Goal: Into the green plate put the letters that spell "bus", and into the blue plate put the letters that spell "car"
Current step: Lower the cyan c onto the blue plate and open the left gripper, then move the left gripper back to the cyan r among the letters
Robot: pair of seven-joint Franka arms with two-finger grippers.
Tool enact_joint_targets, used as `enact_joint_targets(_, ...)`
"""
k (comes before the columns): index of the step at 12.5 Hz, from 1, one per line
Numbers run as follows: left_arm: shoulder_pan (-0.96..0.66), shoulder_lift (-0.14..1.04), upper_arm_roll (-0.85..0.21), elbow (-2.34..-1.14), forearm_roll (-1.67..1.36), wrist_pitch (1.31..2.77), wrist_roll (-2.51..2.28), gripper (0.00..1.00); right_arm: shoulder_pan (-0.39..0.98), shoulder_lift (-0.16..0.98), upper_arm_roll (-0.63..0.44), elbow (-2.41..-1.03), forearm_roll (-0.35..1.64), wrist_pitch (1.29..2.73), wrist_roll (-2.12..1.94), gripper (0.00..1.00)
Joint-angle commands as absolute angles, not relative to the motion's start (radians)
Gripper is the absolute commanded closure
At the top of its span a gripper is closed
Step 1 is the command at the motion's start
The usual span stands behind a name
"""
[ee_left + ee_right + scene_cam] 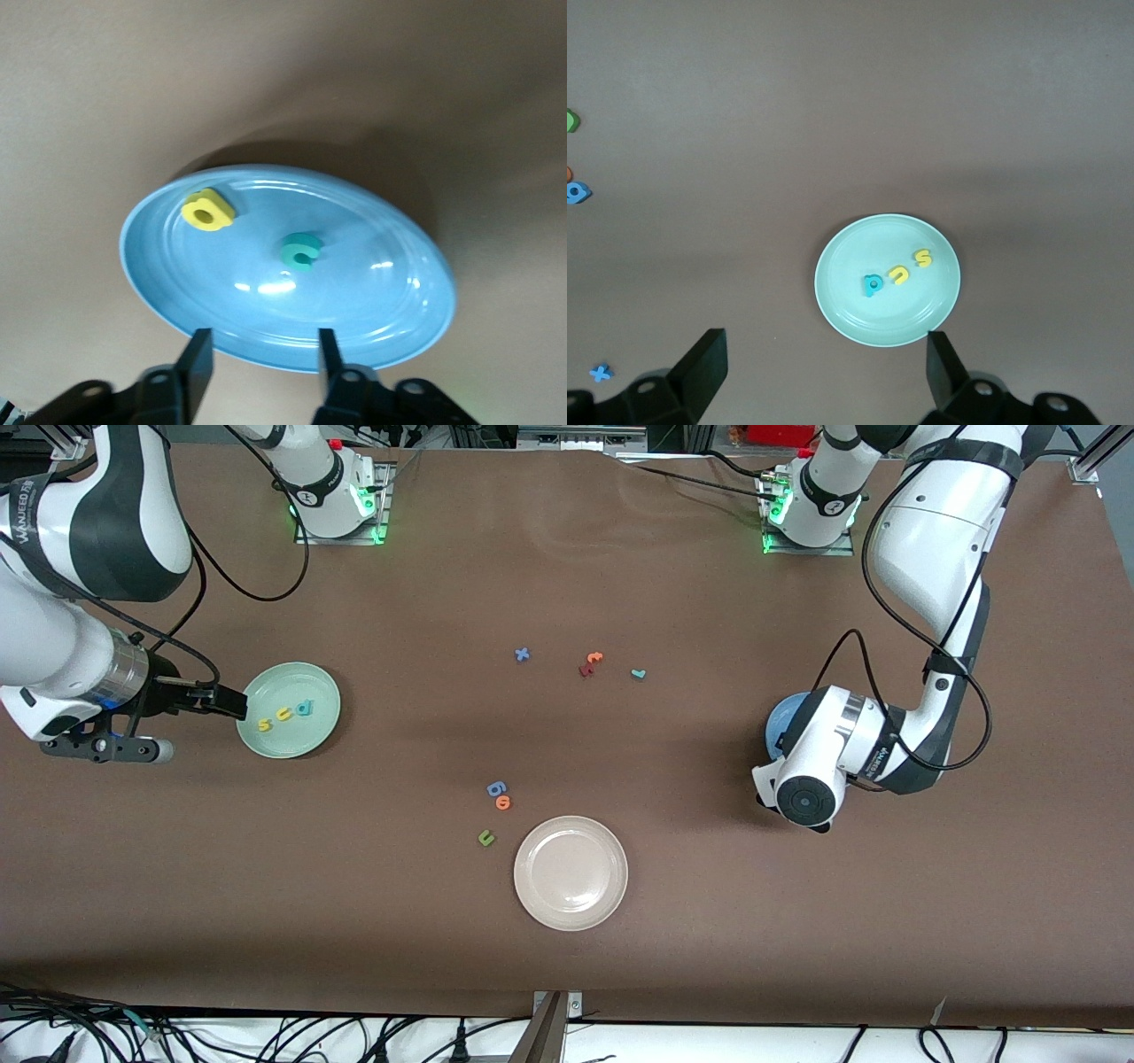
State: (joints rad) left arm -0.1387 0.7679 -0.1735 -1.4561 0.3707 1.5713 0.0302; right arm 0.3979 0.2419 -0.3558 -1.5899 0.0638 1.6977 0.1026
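The green plate (289,710) sits on the worktop (567,921) toward the right arm's end and holds the yellow "s" (264,724), the yellow "u" (283,714) and the teal "b" (304,708) in a row. The blue plate (390,310) lies toward the left arm's end, mostly hidden in the front view by the left arm; in it are the yellow "a" (207,211) and the teal "c" (301,250), apart from each other. The small teal "r" (638,674) lies on the bare worktop, near the orange and dark red letters (591,663).

The left hand (264,347) hangs over the blue plate's rim, fingers apart with nothing between them. The right hand (824,363) waits above the worktop beside the green plate, fingers spread wide and empty.

The cream-white plate (570,872) sits nearest the front camera.
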Motion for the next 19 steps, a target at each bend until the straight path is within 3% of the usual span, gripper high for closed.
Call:
enact_joint_targets(1, -0.143, 0.749, -0.199, -1.447, 0.236, 1.571, -0.042, 0.0, 0.394, 0.238, -0.354, -1.591, 0.054, 1.698, 0.094, 0.01)
enact_joint_targets(6, -0.127, 0.683, -0.382, -1.52, 0.075, 1.722, -0.343, 0.0, 0.394, 0.239, -0.371, -1.591, 0.055, 1.707, 0.083, 0.01)
enact_joint_targets(10, -0.141, 0.523, -0.411, -1.845, 0.049, 2.067, -0.443, 0.0, 0.396, 0.239, -0.37, -1.592, 0.054, 1.709, 0.087, 0.01)
enact_joint_targets(15, -0.164, 0.456, -0.475, -2.11, 0.058, 2.408, -0.788, 0.0, 0.396, 0.236, -0.371, -1.603, 0.054, 1.707, 0.087, 0.01)
enact_joint_targets(19, -0.195, 0.425, -0.505, -2.167, 0.078, 2.448, -0.997, 0.0, 0.396, 0.236, -0.373, -1.605, 0.054, 1.7, 0.095, 0.01)
